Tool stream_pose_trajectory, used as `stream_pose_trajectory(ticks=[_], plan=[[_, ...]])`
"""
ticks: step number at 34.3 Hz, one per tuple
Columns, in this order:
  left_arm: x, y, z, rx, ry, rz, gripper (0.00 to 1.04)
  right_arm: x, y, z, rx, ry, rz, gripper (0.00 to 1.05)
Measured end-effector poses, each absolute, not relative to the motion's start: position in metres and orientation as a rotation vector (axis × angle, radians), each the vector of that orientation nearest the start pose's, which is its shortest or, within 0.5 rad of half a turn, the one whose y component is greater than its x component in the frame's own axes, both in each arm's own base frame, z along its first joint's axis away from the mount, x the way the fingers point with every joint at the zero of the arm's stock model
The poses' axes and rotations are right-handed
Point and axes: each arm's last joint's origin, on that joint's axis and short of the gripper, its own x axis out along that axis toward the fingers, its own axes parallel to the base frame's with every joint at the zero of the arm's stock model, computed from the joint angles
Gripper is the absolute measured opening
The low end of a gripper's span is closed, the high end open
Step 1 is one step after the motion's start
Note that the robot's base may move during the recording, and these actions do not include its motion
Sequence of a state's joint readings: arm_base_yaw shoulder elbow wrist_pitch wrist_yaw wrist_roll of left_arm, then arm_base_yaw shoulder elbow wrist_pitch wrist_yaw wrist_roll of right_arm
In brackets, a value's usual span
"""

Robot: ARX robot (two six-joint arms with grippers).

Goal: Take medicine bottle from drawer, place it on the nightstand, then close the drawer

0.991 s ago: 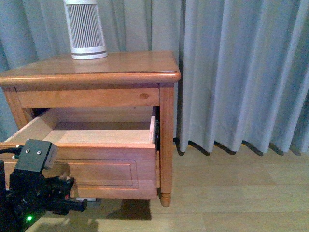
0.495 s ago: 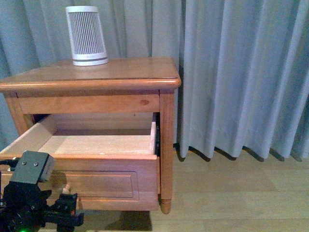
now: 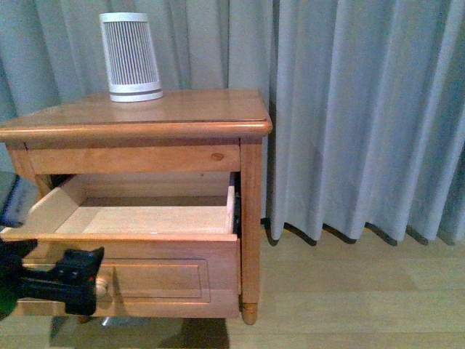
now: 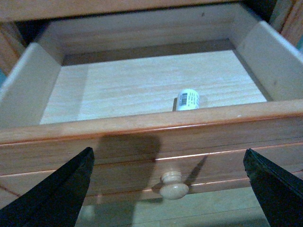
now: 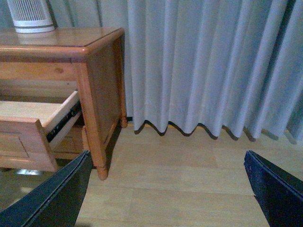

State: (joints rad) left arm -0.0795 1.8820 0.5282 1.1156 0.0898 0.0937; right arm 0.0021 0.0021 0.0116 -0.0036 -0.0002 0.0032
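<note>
Two claws spread wide: left claw [image 4: 168, 156] facing knob [image 4: 173, 184] of open drawer [image 4: 142, 127] holding medicine bottle [image 4: 188, 100]; right claw [image 5: 166, 158] facing floor [image 5: 189, 184].

Nightstand [image 3: 182, 109]: I read orange-brown wood throughout.
Drawer [image 3: 167, 270]: orange-brown front; pale, grained wood inside.
Knob [image 4: 173, 185]: pale tan.
Medicine bottle [image 4: 188, 100]: whitish, with small dark print on its label.
Ribbed cylinder [image 3: 131, 54]: white, with fine grey vertical stripes.
Curtain [image 3: 363, 109]: I see plain pale grey-blue.
Floor [image 3: 349, 291]: light beige planks.
</note>
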Motion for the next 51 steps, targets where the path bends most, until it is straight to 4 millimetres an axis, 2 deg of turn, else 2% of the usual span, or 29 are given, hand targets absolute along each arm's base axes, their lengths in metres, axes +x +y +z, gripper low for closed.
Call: stream_pose_trajectory(ticks=[5, 8, 11, 17, 19, 25, 26, 27, 30, 46, 48, 51], plan=[[0.272, -0.021, 0.13, 0.085, 0.212, -0.192, 0.98, 0.097, 0.0, 0.167, 0.003, -0.006, 0.002, 0.98], [0.234, -0.024, 0.152, 0.083, 0.203, -0.227, 0.98, 0.097, 0.0, 0.167, 0.003, -0.006, 0.002, 0.98], [0.205, -0.028, 0.171, 0.084, 0.176, -0.249, 0.98, 0.097, 0.0, 0.167, 0.003, -0.006, 0.002, 0.98], [0.16, -0.032, 0.2, 0.067, 0.092, -0.225, 0.98, 0.097, 0.0, 0.167, 0.003, -0.006, 0.002, 0.98], [0.153, -0.032, 0.208, 0.059, 0.043, -0.226, 0.98, 0.097, 0.0, 0.167, 0.003, -0.006, 0.003, 0.98], [0.152, -0.032, 0.207, 0.059, 0.044, -0.223, 0.98, 0.097, 0.0, 0.167, 0.003, -0.006, 0.002, 0.98], [0.152, -0.032, 0.207, 0.054, 0.036, -0.203, 0.96, 0.097, 0.0, 0.167, 0.003, -0.006, 0.002, 0.98], [0.151, -0.031, 0.206, 0.037, 0.012, -0.11, 0.89, 0.097, 0.0, 0.167, 0.003, -0.006, 0.003, 0.98], [0.148, -0.027, 0.202, 0.023, 0.004, -0.029, 0.78, 0.097, 0.0, 0.167, 0.003, -0.006, 0.002, 0.98], [0.129, -0.009, 0.183, 0.008, 0.004, -0.026, 0.09, 0.097, 0.0, 0.167, 0.003, -0.006, 0.002, 0.98], [0.127, -0.004, 0.181, 0.003, 0.004, -0.024, 0.03, 0.097, 0.0, 0.167, 0.003, -0.006, 0.002, 0.98], [0.124, -0.001, 0.179, 0.003, 0.001, -0.001, 0.03, 0.097, 0.0, 0.167, 0.003, -0.006, 0.003, 0.98]])
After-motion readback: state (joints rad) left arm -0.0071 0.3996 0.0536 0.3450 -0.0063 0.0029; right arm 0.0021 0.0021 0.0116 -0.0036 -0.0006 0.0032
